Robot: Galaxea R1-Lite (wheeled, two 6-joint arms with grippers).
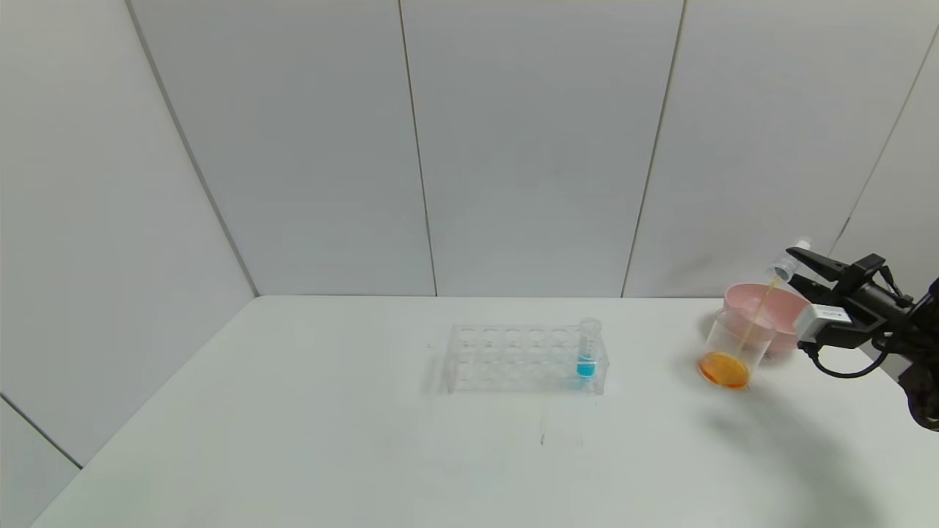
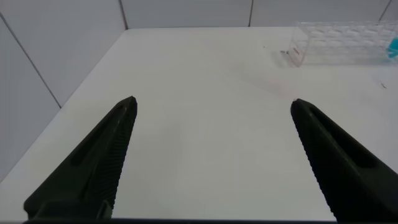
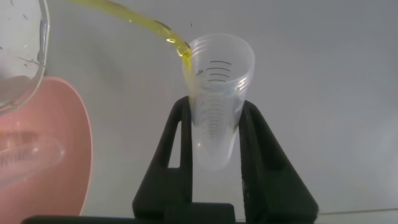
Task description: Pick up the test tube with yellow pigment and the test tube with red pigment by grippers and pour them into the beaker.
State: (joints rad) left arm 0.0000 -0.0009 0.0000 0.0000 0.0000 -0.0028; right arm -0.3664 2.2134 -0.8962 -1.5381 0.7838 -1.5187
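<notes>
My right gripper (image 1: 799, 265) is shut on the test tube with yellow pigment (image 1: 786, 265) and holds it tipped over the beaker (image 1: 736, 341). A thin yellow stream runs from the tube's mouth into the beaker, which has orange liquid at its bottom. In the right wrist view the tube (image 3: 217, 93) sits between the fingers (image 3: 171, 143), the stream leaves its rim, and the beaker's wall (image 3: 22, 56) shows. No tube with red liquid is in view. My left gripper (image 2: 213, 106) is open and empty over the table's left part, outside the head view.
A pink bowl (image 1: 777, 308) stands right behind the beaker; in the right wrist view a clear tube (image 3: 28, 155) lies in it. A clear tube rack (image 1: 513, 359) at mid-table holds a blue-liquid tube (image 1: 587, 352). The white table (image 1: 293, 411) meets grey walls.
</notes>
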